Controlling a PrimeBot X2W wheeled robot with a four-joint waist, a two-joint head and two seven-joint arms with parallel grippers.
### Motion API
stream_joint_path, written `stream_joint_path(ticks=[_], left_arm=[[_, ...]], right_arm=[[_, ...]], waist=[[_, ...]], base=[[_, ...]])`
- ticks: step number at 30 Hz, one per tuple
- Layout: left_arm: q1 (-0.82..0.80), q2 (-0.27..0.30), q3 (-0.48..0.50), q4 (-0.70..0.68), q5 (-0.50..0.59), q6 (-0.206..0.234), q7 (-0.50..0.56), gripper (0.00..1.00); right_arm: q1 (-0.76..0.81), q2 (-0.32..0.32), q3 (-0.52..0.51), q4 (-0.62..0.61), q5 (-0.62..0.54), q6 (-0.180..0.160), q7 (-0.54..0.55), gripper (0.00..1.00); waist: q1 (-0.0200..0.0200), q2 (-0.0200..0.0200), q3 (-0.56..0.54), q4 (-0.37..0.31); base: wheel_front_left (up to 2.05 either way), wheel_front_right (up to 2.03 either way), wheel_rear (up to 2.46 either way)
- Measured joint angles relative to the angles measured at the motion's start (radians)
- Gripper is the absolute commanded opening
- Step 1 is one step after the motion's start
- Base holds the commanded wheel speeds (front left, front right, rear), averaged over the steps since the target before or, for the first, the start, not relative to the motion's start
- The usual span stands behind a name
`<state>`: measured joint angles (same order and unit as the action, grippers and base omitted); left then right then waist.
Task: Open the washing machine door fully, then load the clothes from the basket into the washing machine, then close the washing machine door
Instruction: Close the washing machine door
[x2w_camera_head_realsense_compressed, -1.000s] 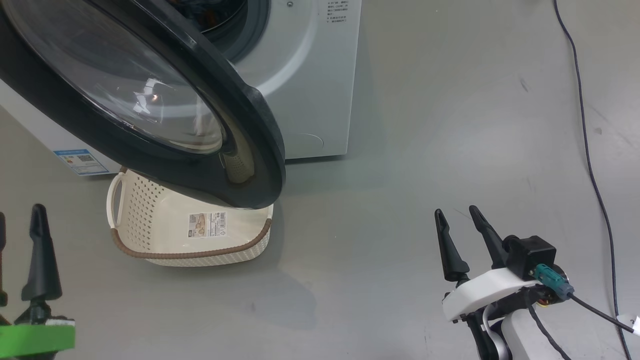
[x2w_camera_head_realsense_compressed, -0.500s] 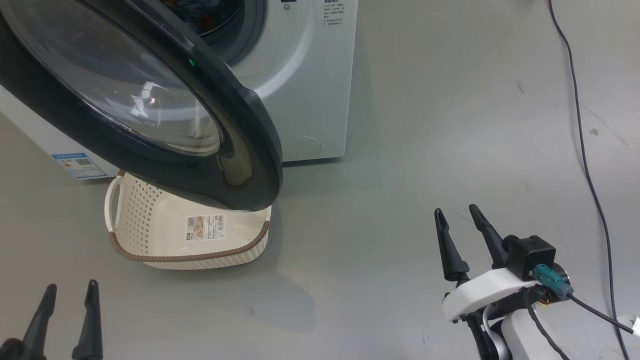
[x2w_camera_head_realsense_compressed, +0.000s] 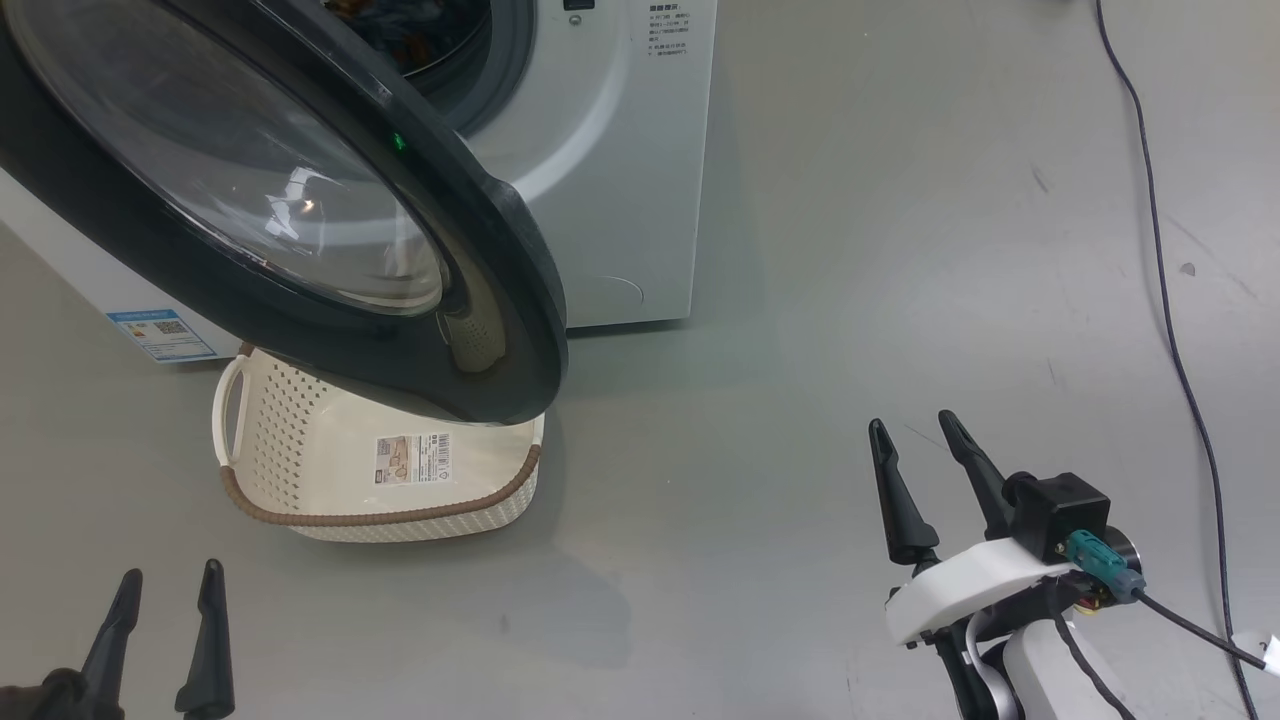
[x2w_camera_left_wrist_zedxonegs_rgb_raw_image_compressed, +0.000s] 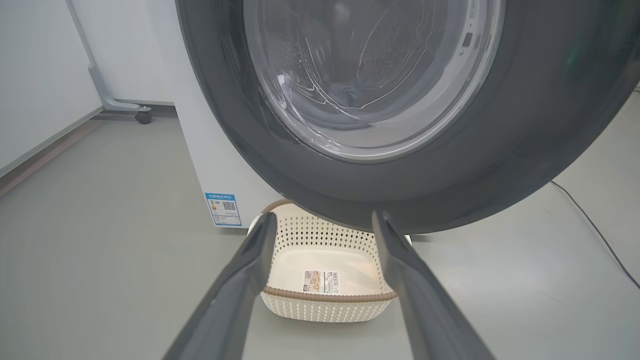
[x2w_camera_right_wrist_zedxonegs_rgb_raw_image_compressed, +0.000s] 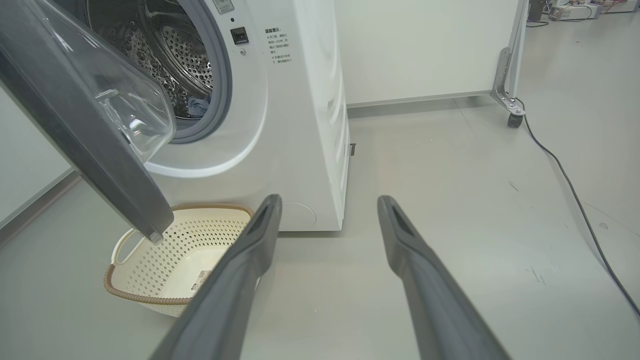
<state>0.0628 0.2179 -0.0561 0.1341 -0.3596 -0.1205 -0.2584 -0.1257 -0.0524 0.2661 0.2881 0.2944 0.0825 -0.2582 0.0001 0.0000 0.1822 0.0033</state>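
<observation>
The washing machine (x2w_camera_head_realsense_compressed: 620, 150) stands at the upper left with its door (x2w_camera_head_realsense_compressed: 500, 290) swung out over the basket (x2w_camera_head_realsense_compressed: 380, 518). The basket holds just a label sticker. Dark and blue clothes (x2w_camera_head_realsense_compressed: 400, 25) lie inside the drum, and blue fabric (x2w_camera_right_wrist_zedxonegs_rgb_raw_image_compressed: 197, 106) rests at the gasket. My left gripper (x2w_camera_head_realsense_compressed: 170, 575) is open low at the bottom left, short of the basket. In its wrist view the left gripper (x2w_camera_left_wrist_zedxonegs_rgb_raw_image_compressed: 325, 216) faces the door's (x2w_camera_left_wrist_zedxonegs_rgb_raw_image_compressed: 525, 125) black rim and the basket (x2w_camera_left_wrist_zedxonegs_rgb_raw_image_compressed: 325, 292). My right gripper (x2w_camera_head_realsense_compressed: 912, 422) is open over bare floor at the right, and in its own wrist view the right gripper (x2w_camera_right_wrist_zedxonegs_rgb_raw_image_compressed: 330, 198) has the machine (x2w_camera_right_wrist_zedxonegs_rgb_raw_image_compressed: 300, 125), the door (x2w_camera_right_wrist_zedxonegs_rgb_raw_image_compressed: 75, 125) and the basket (x2w_camera_right_wrist_zedxonegs_rgb_raw_image_compressed: 150, 270) ahead.
A dark cable (x2w_camera_head_realsense_compressed: 1170, 300) runs along the floor at the right. A wheeled white frame leg (x2w_camera_right_wrist_zedxonegs_rgb_raw_image_compressed: 510, 95) stands behind the machine on the right, and another caster (x2w_camera_left_wrist_zedxonegs_rgb_raw_image_compressed: 143, 116) at the left. Grey floor spreads between basket and right gripper.
My left gripper has dropped from the left edge to the bottom left corner and crept a little right. The door, basket and right gripper have kept their places.
</observation>
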Motion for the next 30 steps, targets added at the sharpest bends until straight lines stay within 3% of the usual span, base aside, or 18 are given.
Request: stream_joint_path(ticks=[15, 16, 17, 18, 19, 27, 30], left_arm=[[-0.046, -0.023, 0.021, 0.047, 0.044, 0.000, 0.000, 1.00], [-0.048, -0.027, 0.022, 0.050, 0.044, 0.000, 0.000, 1.00], [-0.050, -0.029, 0.023, 0.052, 0.044, 0.000, 0.000, 1.00], [-0.051, -0.031, 0.025, 0.053, 0.044, 0.000, 0.000, 1.00], [-0.052, -0.032, 0.026, 0.054, 0.044, 0.000, 0.000, 1.00], [-0.067, -0.054, 0.050, 0.057, 0.045, 0.000, 0.000, 1.00], [-0.068, -0.054, 0.060, 0.057, 0.046, 0.000, 0.000, 1.00]], right_arm=[[0.010, 0.000, 0.000, 0.000, -0.001, 0.000, 0.000, 1.00], [0.010, 0.000, 0.000, 0.000, -0.002, 0.000, 0.000, 0.93], [0.011, 0.000, 0.000, 0.001, -0.002, 0.000, 0.000, 0.42], [0.011, 0.000, 0.000, 0.003, -0.002, -0.001, 0.000, 0.05], [0.012, 0.000, -0.001, 0.005, -0.002, -0.001, 0.000, 0.00], [0.019, 0.001, -0.010, 0.006, 0.017, -0.001, 0.000, 0.00], [0.015, 0.002, -0.029, -0.047, 0.017, 0.000, 0.000, 0.00]], waist=[[0.0000, 0.0000, 0.006, 0.004], [0.0000, 0.0000, 0.006, 0.004], [0.0000, 0.0000, 0.006, 0.005], [0.0000, 0.0000, 0.007, 0.005], [0.0000, 0.0000, 0.007, 0.006], [0.0000, 0.0000, 0.009, 0.014], [0.0000, 0.0000, 0.009, 0.016]], base=[[0.00, 0.00, 0.00], [0.00, 0.00, 0.00], [0.00, 0.00, 0.00], [0.00, 0.00, 0.00], [0.00, 0.00, 0.00], [0.00, 0.00, 0.00], [0.00, 0.00, 0.00]])
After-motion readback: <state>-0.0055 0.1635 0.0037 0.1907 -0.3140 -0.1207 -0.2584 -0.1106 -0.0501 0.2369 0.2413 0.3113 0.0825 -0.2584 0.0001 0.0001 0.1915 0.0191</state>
